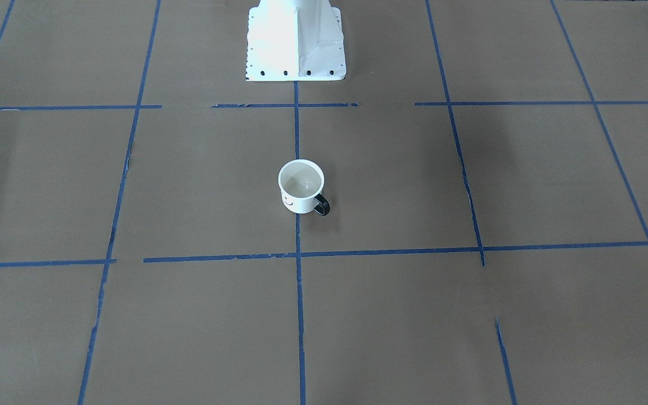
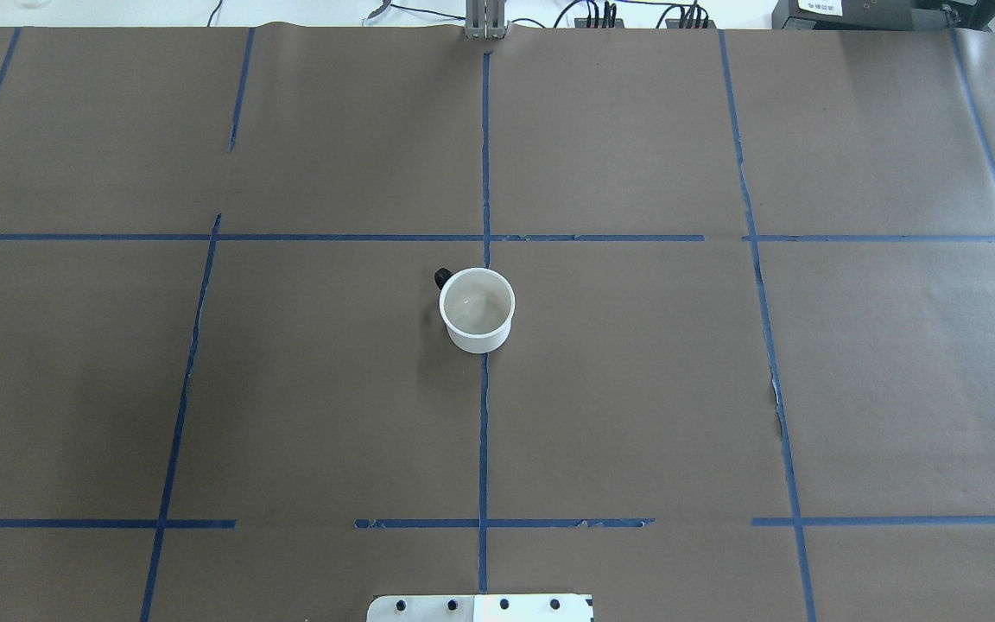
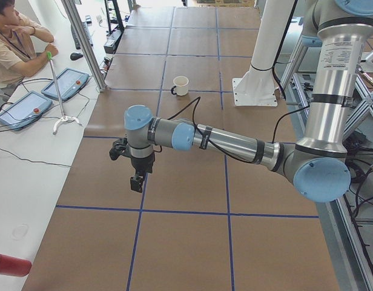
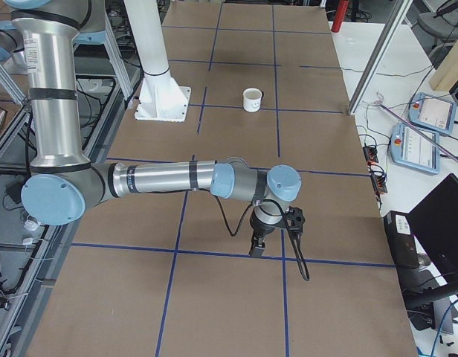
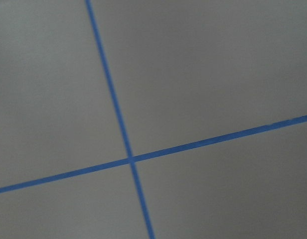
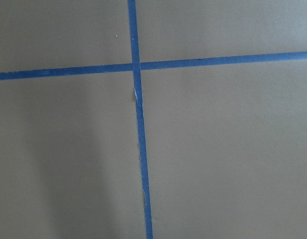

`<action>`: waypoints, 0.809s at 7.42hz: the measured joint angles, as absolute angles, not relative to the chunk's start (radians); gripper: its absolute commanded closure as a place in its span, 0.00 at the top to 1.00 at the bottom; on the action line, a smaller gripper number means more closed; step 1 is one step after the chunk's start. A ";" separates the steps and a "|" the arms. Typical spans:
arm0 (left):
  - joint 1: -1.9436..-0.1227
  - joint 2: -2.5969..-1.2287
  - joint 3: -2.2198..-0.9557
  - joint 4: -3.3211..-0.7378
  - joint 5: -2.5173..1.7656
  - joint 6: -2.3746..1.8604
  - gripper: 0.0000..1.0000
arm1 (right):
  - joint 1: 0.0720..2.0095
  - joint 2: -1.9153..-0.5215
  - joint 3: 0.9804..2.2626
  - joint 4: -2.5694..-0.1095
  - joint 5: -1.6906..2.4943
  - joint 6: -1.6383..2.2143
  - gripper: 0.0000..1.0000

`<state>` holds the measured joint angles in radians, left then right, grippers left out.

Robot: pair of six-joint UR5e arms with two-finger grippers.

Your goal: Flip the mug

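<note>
The small white mug (image 1: 301,193) stands upright, mouth up, in the middle of the table on a blue tape line. Its black handle (image 1: 322,206) and part of the smiley face show in the front-facing view. It also shows in the overhead view (image 2: 477,309), the exterior left view (image 3: 181,85) and the exterior right view (image 4: 252,100). My left gripper (image 3: 137,182) hangs above the table far from the mug, seen only in the exterior left view. My right gripper (image 4: 257,248) hangs likewise, seen only in the exterior right view. I cannot tell whether either is open or shut.
Brown paper with a grid of blue tape (image 2: 484,432) covers the table. The white robot base (image 1: 296,42) stands at the table's edge behind the mug. An operator (image 3: 17,42) sits at a side bench with teach pendants (image 3: 65,82). Both wrist views show only paper and tape.
</note>
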<state>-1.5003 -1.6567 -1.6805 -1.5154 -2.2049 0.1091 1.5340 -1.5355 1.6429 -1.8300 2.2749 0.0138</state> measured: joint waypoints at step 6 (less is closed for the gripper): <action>-1.541 -1.600 -1.615 -1.518 -2.324 0.136 1.00 | 1.534 -1.535 1.643 -1.830 2.275 0.014 1.00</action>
<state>-1.5409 -1.6003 -1.6155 -1.5176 -2.3236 0.1356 1.5340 -1.5355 1.6429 -1.8300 2.2749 0.0138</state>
